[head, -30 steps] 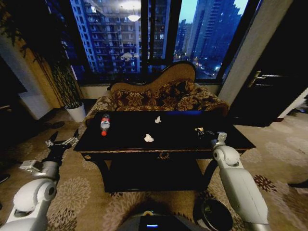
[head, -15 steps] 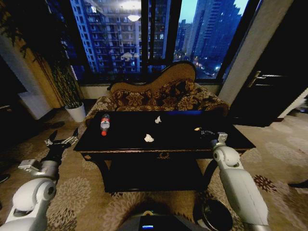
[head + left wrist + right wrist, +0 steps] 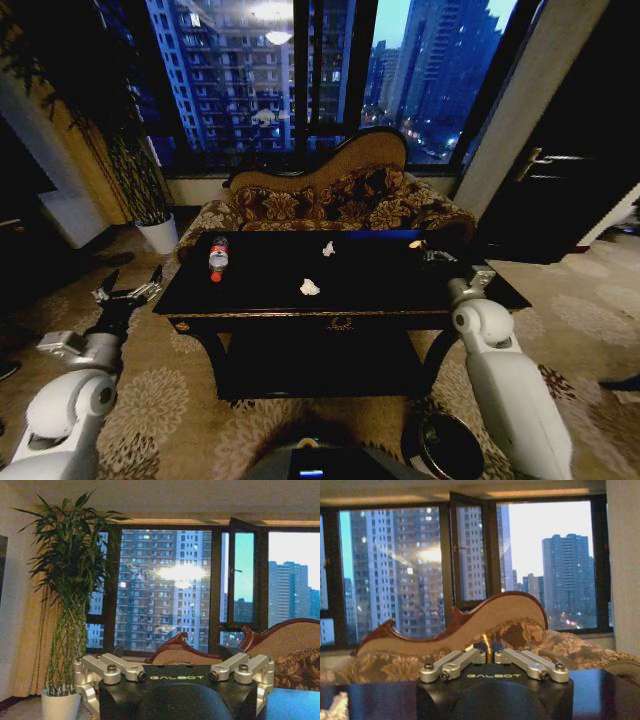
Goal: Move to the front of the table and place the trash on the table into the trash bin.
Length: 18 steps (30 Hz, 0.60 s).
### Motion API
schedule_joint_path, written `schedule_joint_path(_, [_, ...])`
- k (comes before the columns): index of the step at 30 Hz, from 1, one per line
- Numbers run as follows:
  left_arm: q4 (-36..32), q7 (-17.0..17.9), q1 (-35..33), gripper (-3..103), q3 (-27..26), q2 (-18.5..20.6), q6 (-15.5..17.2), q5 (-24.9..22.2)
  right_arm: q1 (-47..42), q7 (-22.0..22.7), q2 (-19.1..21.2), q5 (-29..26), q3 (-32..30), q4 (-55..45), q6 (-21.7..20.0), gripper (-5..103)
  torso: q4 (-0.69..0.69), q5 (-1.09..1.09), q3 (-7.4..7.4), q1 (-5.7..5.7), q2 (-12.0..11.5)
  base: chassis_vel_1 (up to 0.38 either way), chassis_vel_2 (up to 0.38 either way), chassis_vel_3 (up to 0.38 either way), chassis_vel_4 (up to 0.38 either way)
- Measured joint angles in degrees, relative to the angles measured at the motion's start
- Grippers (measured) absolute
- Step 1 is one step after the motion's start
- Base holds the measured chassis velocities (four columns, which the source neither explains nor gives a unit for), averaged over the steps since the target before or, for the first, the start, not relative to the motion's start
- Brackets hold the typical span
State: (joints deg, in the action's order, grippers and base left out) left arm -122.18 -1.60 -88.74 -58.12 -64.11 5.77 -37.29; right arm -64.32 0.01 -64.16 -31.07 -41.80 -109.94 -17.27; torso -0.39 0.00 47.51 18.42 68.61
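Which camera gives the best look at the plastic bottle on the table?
The head view: the bottle, with its red label and cap, lies in full on the far left part of the table. The left wrist view looks over the table toward a plant and window; the right wrist view faces the sofa.

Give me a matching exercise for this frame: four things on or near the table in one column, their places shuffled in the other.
Things:
1. bottle
2. paper wad
3. right gripper
4. left gripper

Places:
A. over the carpet, off the table's left end
B. above the table's right part
C. lying near the table's left end
D. on the tabletop near the front edge, around the middle

Pairs: 1-C, 2-D, 3-B, 4-A
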Motion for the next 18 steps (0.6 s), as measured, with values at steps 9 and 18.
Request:
schedule_joint_path(9, [0.06,-0.03,0.02,100,-0.24,0.21,-0.07,-0.05,-1.63,0.0,-1.01,0.24,-0.52,-1.39,0.31,3,0.01,0.0,0.0,0.0,0.0,0.0,0.0,0.0,0.0])
schedule_joint_path(18, [0.11,-0.1,-0.41,100,-0.69,0.37,-0.27,-0.18,-1.88,0.0,-1.42,0.69,-0.33,-1.25,0.41,3,0.01,0.0,0.0,0.01,-0.01,0.088,-0.087,-0.09,0.089])
